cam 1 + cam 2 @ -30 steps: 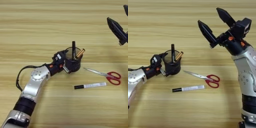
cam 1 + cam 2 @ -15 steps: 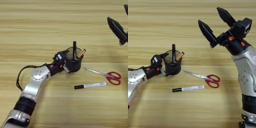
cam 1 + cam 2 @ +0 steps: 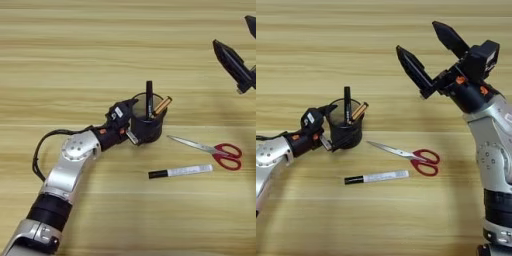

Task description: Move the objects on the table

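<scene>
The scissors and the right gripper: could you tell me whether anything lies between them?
Nothing visible does. The right gripper hangs open above bare table, up and slightly right of the scissors. The pen cup, at the left gripper, and the marker lie off that line.

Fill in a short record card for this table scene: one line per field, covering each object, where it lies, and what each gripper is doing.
Surface: wooden table
Pen cup: black mesh, upright, holding a black pen and a gold pen
Scissors: red handles, lying flat right of the cup, blades closed, tips toward the cup
Marker: white with black cap, lying flat in front of the scissors
Left gripper: shut on the pen cup
Right gripper: open, raised clear of the objects
</scene>
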`<state>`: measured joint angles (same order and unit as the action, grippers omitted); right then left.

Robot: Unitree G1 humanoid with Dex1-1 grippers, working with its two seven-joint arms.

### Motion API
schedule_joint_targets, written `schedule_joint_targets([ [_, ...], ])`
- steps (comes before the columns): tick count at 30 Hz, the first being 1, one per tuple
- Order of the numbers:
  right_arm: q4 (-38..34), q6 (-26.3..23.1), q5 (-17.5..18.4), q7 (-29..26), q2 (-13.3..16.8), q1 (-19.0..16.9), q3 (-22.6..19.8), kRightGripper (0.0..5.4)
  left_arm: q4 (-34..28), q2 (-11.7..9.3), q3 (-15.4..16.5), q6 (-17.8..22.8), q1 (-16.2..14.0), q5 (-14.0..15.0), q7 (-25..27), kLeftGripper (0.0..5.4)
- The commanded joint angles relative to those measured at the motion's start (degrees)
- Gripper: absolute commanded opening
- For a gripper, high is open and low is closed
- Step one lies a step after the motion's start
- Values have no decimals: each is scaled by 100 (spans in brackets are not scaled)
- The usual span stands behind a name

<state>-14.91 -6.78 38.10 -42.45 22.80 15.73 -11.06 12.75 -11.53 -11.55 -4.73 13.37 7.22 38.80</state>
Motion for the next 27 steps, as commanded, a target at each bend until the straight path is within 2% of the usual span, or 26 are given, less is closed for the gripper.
schedule_joint_targets([
  [1, 89, -3, -136, -360, 193, -110, 143, 540, -143, -91, 87, 52, 83, 62, 64, 471],
  [6, 158, -10, -192, -712, 321, -197, 254, 540, -419, -225, 170, 162, 13, 168, 187, 471],
  [17, 383, -91, -416, -1539, 705, -411, 594, 540, -1042, -685, 413, 417, -118, 466, 530, 471],
  [27, 681, 13, -786, -2039, 949, -624, 918, 540, -1656, -886, 498, 665, -222, 850, 818, 471],
])
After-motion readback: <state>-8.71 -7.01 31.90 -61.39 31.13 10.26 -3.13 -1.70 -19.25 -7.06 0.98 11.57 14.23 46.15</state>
